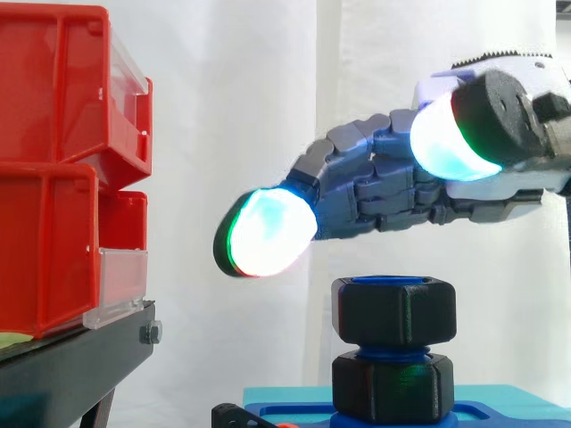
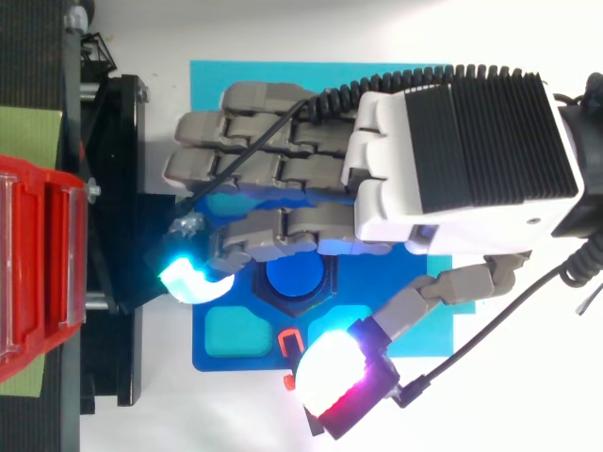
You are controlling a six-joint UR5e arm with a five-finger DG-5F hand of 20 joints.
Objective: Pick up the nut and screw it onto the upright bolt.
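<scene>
White curtain backs the work as your robot hand (image 1: pixel 393 192) hangs released at 12 o'clock over the upright bolt (image 2: pixel 297 275), its fingers (image 1: pixel 357 135) stretched toward the red bins (image 1: pixel 53 98) at 9 o'clock and holding nothing. One black nut (image 1: pixel 394 310) sits at the top of the blue bolt, and a second black hexagon (image 1: pixel 393 385) sits beneath it on the blue base plate (image 1: pixel 517 415). Watch this: the nut looks well threaded on, so a grasp that lands off-centre, or a twist begun with the hand tilted, could make it bind. From above, the fingers cover only an edge of the nut. You cannot tell whether the lower hexagon is a nut or part of the bolt.
</scene>
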